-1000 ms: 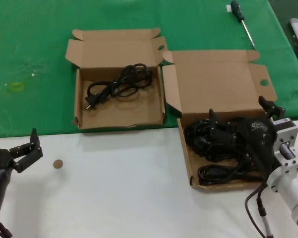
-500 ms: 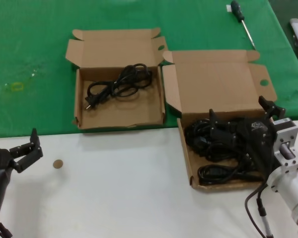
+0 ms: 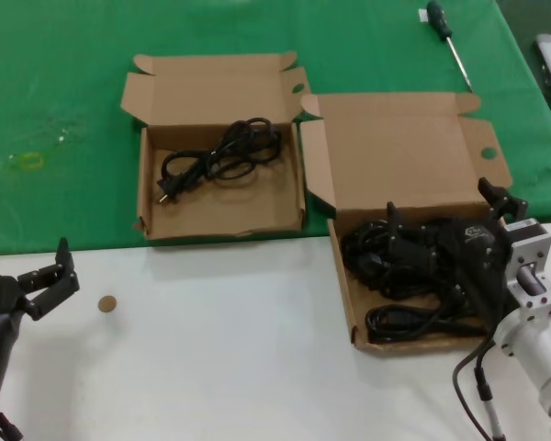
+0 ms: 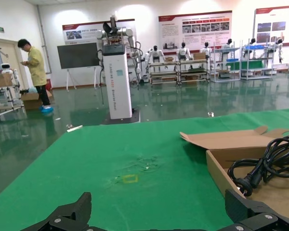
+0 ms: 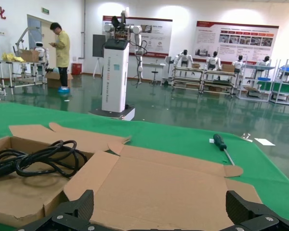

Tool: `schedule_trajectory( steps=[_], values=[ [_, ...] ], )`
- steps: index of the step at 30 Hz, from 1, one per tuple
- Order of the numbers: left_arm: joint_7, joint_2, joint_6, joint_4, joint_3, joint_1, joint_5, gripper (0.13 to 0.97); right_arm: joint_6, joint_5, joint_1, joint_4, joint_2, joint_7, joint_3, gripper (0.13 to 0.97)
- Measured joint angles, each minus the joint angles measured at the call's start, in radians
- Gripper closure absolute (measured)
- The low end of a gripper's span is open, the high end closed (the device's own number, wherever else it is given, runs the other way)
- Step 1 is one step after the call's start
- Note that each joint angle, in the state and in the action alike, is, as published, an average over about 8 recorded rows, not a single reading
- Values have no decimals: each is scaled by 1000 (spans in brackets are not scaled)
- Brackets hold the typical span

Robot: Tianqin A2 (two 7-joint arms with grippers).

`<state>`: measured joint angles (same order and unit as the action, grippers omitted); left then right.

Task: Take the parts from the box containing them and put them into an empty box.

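Note:
The larger cardboard box (image 3: 349, 294) with the tall lid (image 3: 404, 156) holds a pile of black power cables (image 3: 395, 266). My right gripper (image 3: 439, 200) is open and empty, low over that pile, with its fingertips (image 3: 392, 212) toward the lid; in the right wrist view the gripper (image 5: 159, 214) faces the lid (image 5: 168, 187). The smaller, shallow box (image 3: 222, 217) holds one coiled cable (image 3: 219, 156), also seen in the left wrist view (image 4: 265, 163) and in the right wrist view (image 5: 38, 159). My left gripper (image 3: 44, 271) is open and empty at the near left over the white table.
A black-handled screwdriver (image 3: 448, 37) lies on the green cloth at the far right, also in the right wrist view (image 5: 224, 147). A small brown disc (image 3: 106, 303) lies on the white table. A yellow mark (image 3: 29, 161) is on the cloth at the left.

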<state>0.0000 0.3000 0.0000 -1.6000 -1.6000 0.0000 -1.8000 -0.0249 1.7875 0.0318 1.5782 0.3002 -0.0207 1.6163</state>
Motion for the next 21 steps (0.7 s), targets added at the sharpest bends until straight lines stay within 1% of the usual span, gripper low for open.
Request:
schedule_trajectory(
  steps=[21],
  values=[
    [0,0,0,0,0,0,0,132,0,0,0,0,0,0,0,129]
  ],
)
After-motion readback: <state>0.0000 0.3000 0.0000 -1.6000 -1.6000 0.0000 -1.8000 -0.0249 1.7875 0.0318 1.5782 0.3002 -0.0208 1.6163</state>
